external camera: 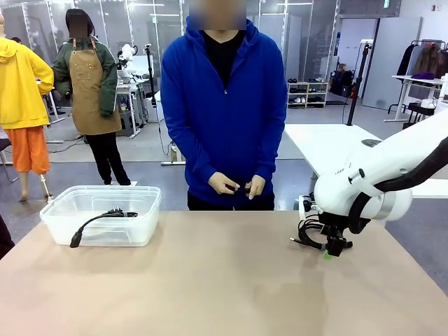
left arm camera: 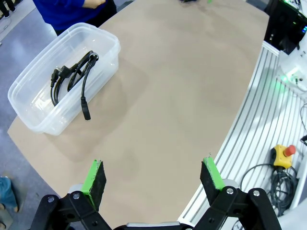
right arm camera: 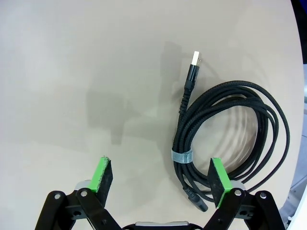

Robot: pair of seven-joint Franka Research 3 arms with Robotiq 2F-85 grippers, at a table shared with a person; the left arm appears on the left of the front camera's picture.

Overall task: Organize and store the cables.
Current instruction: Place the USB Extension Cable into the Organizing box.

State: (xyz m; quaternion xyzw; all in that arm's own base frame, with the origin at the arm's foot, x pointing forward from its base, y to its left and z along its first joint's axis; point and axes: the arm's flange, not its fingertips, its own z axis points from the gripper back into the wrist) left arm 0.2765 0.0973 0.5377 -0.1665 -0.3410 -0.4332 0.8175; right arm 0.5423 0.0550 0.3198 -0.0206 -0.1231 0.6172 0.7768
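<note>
Tan table (external camera: 210,280); grey workshop floor beyond. Clear bin (external camera: 52,217), robot's left: black cable (external camera: 105,215) inside. Grey-tied USB coil (right arm camera: 188,134) on table below right gripper (right arm camera: 159,165), which is spread wide and empty. Left gripper (left arm camera: 152,165) likewise, over bare table. Front view adds a person's hands (external camera: 238,185).

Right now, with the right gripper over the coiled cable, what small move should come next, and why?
Probably nudge the right gripper sideways toward the coiled cable. Its jaws stand open, but the grey tie binding the strands sits close to one finger, not centred, so closing now would likely catch it poorly.
</note>
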